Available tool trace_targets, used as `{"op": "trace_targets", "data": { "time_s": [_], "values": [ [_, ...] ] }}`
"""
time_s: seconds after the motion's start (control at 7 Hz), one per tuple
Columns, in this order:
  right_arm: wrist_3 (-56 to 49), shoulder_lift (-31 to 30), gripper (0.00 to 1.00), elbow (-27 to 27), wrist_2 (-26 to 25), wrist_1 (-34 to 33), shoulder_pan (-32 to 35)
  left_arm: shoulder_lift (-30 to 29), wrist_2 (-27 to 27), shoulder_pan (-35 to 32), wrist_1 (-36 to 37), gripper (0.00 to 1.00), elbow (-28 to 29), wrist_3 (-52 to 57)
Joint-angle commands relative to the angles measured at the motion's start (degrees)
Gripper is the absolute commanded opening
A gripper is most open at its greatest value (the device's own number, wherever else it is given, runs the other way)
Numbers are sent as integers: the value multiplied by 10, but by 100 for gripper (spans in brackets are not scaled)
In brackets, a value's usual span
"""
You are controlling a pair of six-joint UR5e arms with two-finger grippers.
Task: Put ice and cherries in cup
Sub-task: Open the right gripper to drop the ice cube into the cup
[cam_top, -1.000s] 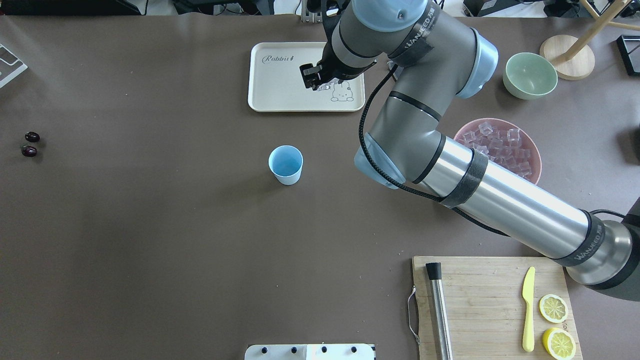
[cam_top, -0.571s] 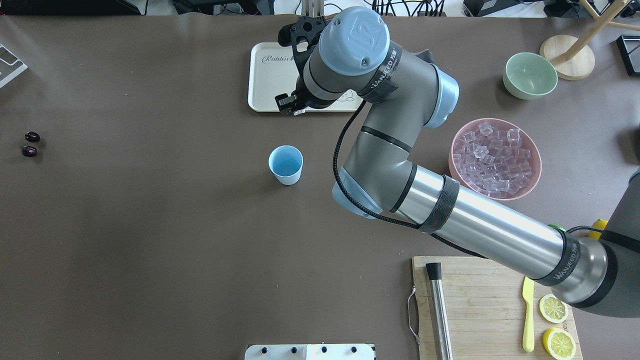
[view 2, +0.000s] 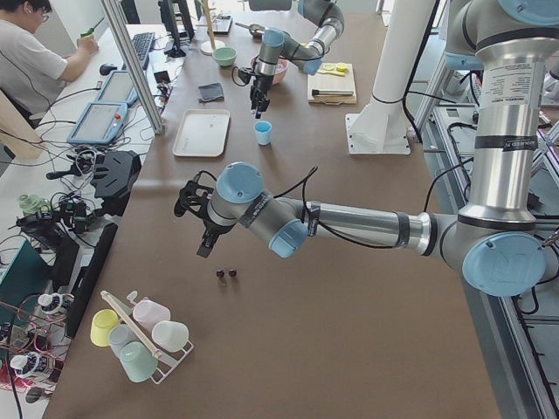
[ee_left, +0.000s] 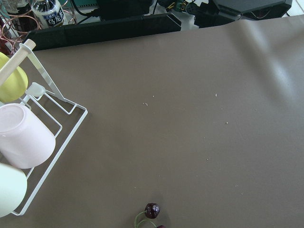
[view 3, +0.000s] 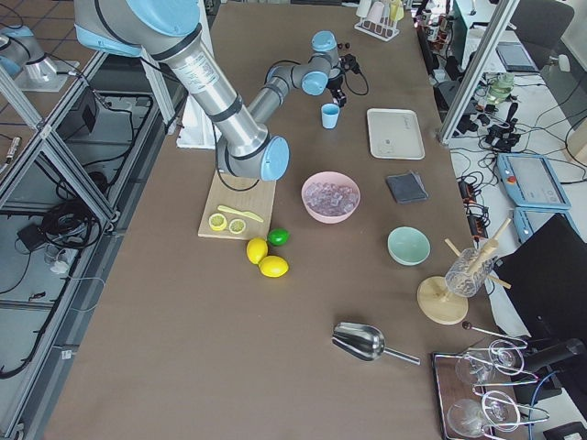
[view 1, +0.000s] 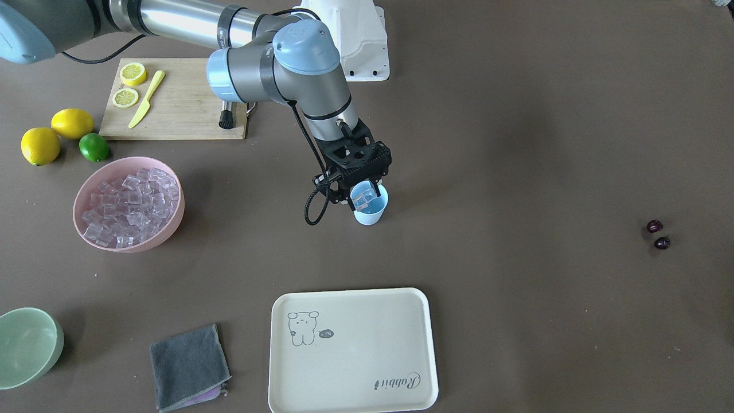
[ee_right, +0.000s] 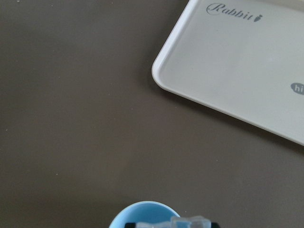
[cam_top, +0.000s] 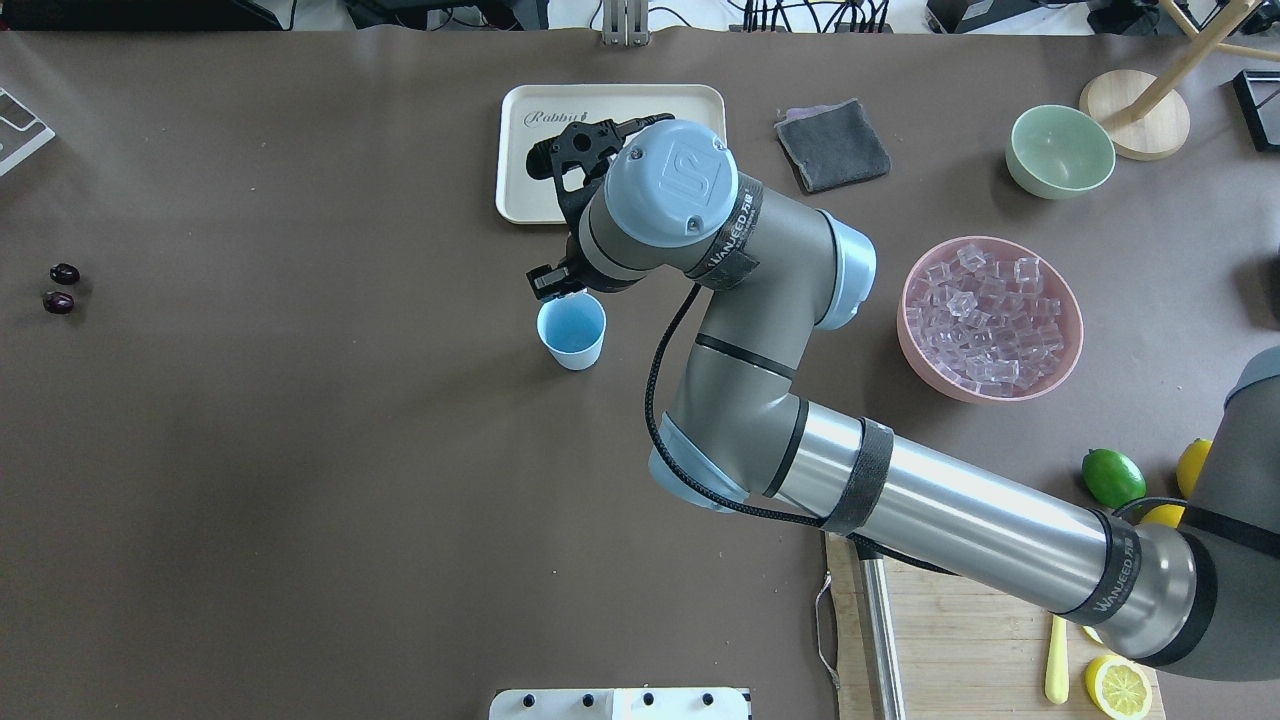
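Observation:
The pale blue cup [cam_top: 572, 330] stands mid-table, also seen in the front view [view 1: 370, 211]. My right gripper [view 1: 363, 194] hangs just over the cup's mouth, shut on a clear ice cube [view 1: 362, 198]. The right wrist view shows that ice cube [ee_right: 190, 222] between the fingers above the cup rim [ee_right: 137, 213]. More ice [cam_top: 990, 320] fills the pink bowl [cam_top: 1078, 335]. Two dark cherries [cam_top: 60, 288] lie at the table's left; the left wrist view catches one cherry [ee_left: 152, 210]. My left gripper [view 2: 203, 247] hovers near the cherries [view 2: 226, 273]; I cannot tell whether it is open or shut.
A cream tray [cam_top: 525, 150] lies behind the cup. A grey cloth [cam_top: 833, 145] and a green bowl [cam_top: 1060, 150] sit at the back right. The cutting board [view 1: 183, 109], lemons and a lime [view 1: 93, 147] lie by the right arm's base. A cup rack [ee_left: 28, 137] stands near the cherries.
My right gripper has carried the ice cube from over the tray toward me and now hangs over the cup. The cup and cherries have not moved.

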Motion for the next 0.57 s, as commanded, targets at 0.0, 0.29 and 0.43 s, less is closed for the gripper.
{"op": "trace_targets", "data": {
  "time_s": [0.0,0.29,0.43],
  "values": [
    [0,-7,0,1,-6,2,-17,2,0,0,-9,98,0,-1],
    [-1,-8,0,1,-6,2,-17,3,-2,0,-13,98,-1,-2],
    [-2,-6,87,1,-7,3,-17,4,-5,0,-14,98,-1,-2]
  ]
}}
